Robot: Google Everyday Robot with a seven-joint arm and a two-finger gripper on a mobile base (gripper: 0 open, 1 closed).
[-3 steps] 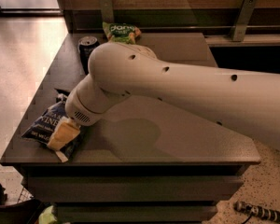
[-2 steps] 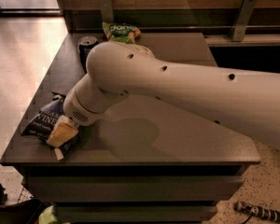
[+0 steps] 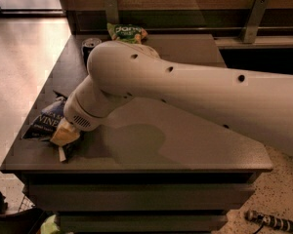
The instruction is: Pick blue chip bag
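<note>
The scene is dim and warm-toned. Bright light falls on the floor (image 3: 19, 57) at the left, washing it pale. The arm (image 3: 185, 91) catches light along its top and throws a soft dark shadow on the table (image 3: 195, 150). The gripper (image 3: 64, 140), down at the bag (image 3: 44, 123) near the table's left front edge, lies in shade.

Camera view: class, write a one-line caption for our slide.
Robot gripper down at the blue chip bag near the table's front corner.

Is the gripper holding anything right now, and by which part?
Cannot tell. The gripper is down against the blue chip bag near the front corner of the table; any grip is hidden.
</note>
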